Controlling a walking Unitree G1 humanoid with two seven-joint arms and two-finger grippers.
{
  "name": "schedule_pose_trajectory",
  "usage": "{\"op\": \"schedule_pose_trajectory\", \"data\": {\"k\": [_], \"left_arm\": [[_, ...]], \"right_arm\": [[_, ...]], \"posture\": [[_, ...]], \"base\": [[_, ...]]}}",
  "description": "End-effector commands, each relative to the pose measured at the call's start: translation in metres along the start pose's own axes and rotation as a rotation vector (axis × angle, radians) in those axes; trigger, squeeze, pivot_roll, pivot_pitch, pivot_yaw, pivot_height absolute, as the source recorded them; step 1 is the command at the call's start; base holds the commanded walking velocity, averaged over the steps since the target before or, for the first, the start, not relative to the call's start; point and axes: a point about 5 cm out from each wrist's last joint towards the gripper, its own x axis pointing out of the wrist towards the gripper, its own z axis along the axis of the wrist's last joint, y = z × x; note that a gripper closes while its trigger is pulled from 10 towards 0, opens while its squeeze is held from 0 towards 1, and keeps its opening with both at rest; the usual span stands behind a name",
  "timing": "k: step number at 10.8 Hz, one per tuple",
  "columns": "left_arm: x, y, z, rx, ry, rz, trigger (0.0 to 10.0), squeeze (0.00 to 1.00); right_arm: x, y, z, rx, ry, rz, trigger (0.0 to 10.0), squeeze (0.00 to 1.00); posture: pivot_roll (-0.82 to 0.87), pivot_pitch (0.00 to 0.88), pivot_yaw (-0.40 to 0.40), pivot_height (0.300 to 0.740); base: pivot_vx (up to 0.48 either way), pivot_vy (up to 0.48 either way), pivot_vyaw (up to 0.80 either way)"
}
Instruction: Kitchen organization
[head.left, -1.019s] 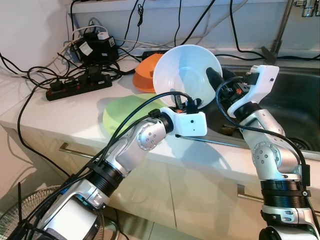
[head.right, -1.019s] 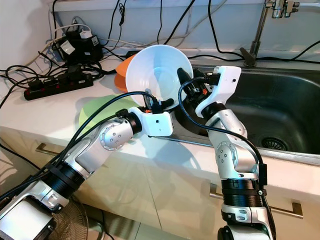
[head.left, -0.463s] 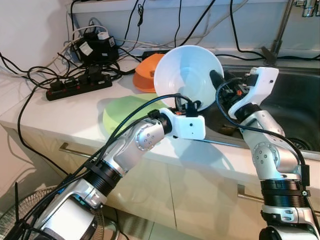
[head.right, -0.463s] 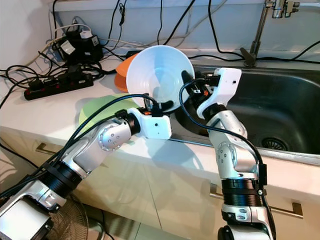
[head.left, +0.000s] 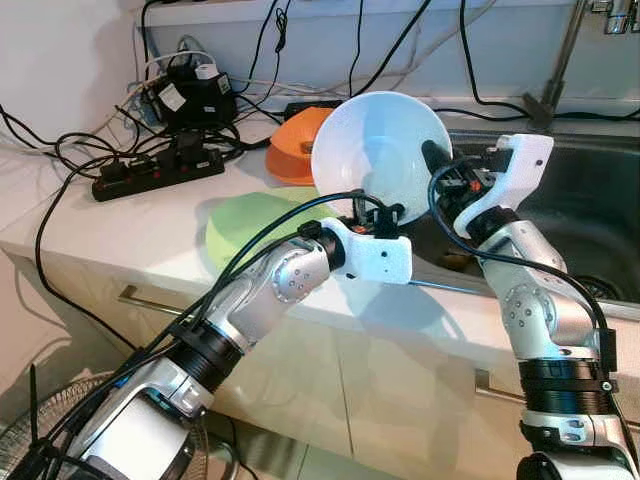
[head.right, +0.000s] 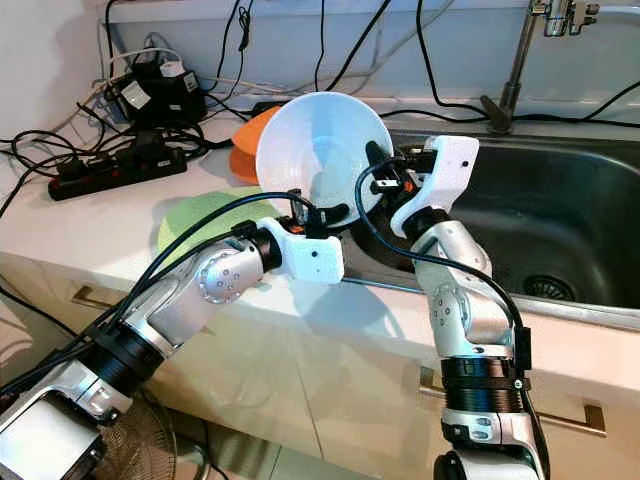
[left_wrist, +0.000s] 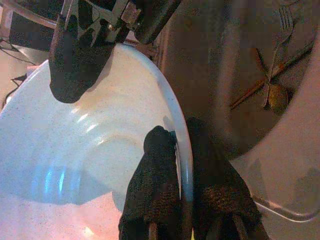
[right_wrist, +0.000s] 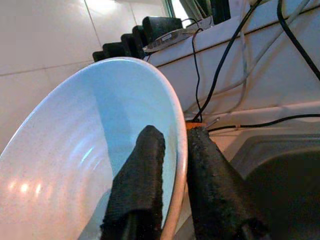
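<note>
A large white bowl (head.left: 375, 150) hangs tilted on edge over the counter beside the sink, its hollow facing me. My left gripper (head.left: 377, 213) is shut on its lower rim; the left wrist view has one black finger inside the bowl (left_wrist: 90, 150) and one outside, pinching the rim (left_wrist: 181, 142). My right gripper (head.left: 436, 160) is shut on the bowl's right rim. In the right wrist view its fingers straddle that edge (right_wrist: 176, 145) of the bowl (right_wrist: 85, 150).
An orange bowl (head.left: 295, 145) and a green plate (head.left: 240, 225) lie on the white counter behind the arms. A power strip (head.left: 150, 170) and tangled cables sit at the back left. The steel sink (head.left: 590, 200) with cutlery (left_wrist: 272, 75) is on the right.
The bowl has shifted slightly to the right and stands a little more upright, with both grippers still on its rim. The left wrist has turned a bit.
</note>
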Motion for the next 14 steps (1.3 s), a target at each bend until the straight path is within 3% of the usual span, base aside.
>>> {"op": "schedule_pose_trajectory", "data": {"k": [1, 4, 5, 6, 9, 12, 13, 14], "left_arm": [[-0.003, 0.01, 0.002, 0.042, -0.02, 0.026, 10.0, 0.0], [-0.004, 0.009, 0.001, 0.063, -0.012, 0.03, 10.0, 0.0], [-0.004, 0.009, 0.0, 0.058, -0.01, 0.031, 10.0, 0.92], [-0.004, 0.008, 0.0, 0.046, -0.007, 0.032, 10.0, 1.0], [-0.004, 0.01, 0.0, 0.033, -0.006, 0.045, 10.0, 1.0], [-0.005, 0.011, -0.001, 0.022, -0.005, 0.059, 10.0, 1.0], [-0.005, 0.011, -0.001, 0.025, -0.003, 0.07, 10.0, 0.04], [-0.006, 0.011, -0.001, 0.013, -0.001, 0.083, 10.0, 0.0]], "right_arm": [[0.004, 0.001, 0.001, -0.006, 0.01, 0.013, 0.0, 0.0], [0.003, 0.004, -0.001, -0.009, 0.016, 0.03, 0.0, 0.0], [0.003, 0.004, -0.001, -0.01, 0.017, 0.029, 0.0, 0.0], [0.004, 0.003, 0.0, -0.014, 0.007, 0.021, 0.0, 0.0], [0.005, -0.007, 0.005, -0.011, -0.024, -0.067, 0.0, 0.0], [0.005, -0.036, 0.015, 0.029, -0.089, -0.289, 0.0, 0.0], [0.004, -0.045, 0.02, 0.032, -0.116, -0.352, 0.0, 0.0], [0.001, -0.058, 0.025, 0.034, -0.14, -0.444, 0.0, 0.0]], "posture": [[0.05, 0.0, 0.133, 0.74], [0.04, 0.0, 0.128, 0.74], [0.04, 0.0, 0.125, 0.74], [0.04, 0.0, 0.124, 0.74], [0.05, 0.0, 0.125, 0.74], [0.05, 0.0, 0.125, 0.74], [0.05, 0.0, 0.125, 0.74], [0.05, 0.0, 0.125, 0.74]], "base": [[0.0, 0.0, 0.0], [0.0, 0.0, 0.0], [0.0, 0.0, 0.0], [0.0, 0.0, 0.0], [0.0, 0.0, 0.0], [0.0, 0.0, 0.0], [0.0, 0.0, 0.0], [0.0, 0.0, 0.0]]}}
